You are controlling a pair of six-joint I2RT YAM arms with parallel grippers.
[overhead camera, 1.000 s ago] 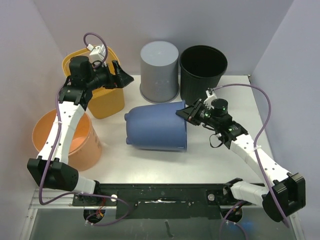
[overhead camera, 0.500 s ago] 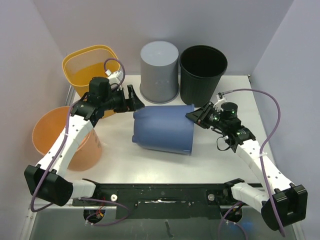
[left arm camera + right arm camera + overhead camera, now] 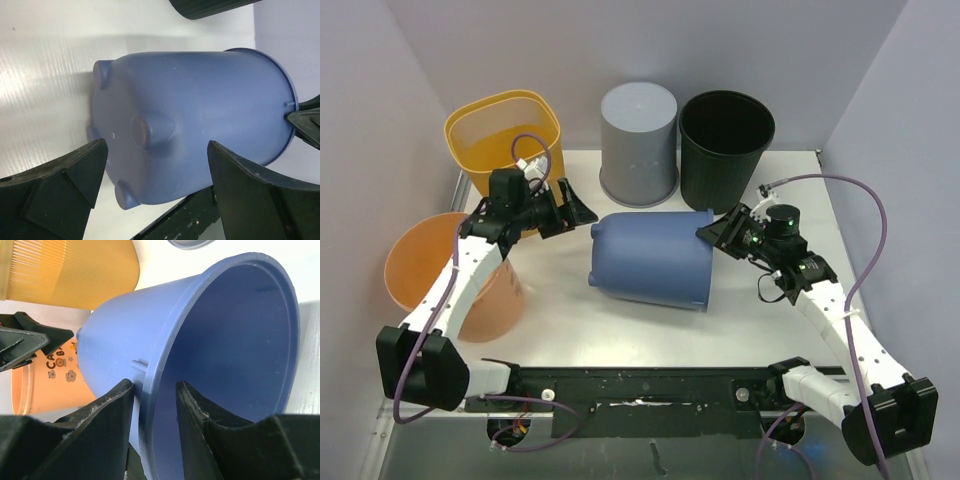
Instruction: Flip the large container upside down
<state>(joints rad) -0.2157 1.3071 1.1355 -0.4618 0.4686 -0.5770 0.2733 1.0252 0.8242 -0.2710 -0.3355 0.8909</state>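
Container (image 3: 650, 262) lies on its side on the bench (image 3: 560, 320), rim between the right gripper's (image 3: 718, 232) narrowly parted jaws; whether they clamp it cannot be told. Left gripper (image 3: 574, 206) stands wide, near the base but apart. Risk: with a loose hold, the container may roll instead of inverting.

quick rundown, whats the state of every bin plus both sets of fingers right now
blue container, lying on its side, mouth toward the right arm
grey container, upside down
black bin, upright, mouth up
yellow bin, upright
orange bucket, upright
left fingers, open wide facing the blue container's base, holding nothing
right fingers, open, straddling the blue container's rim
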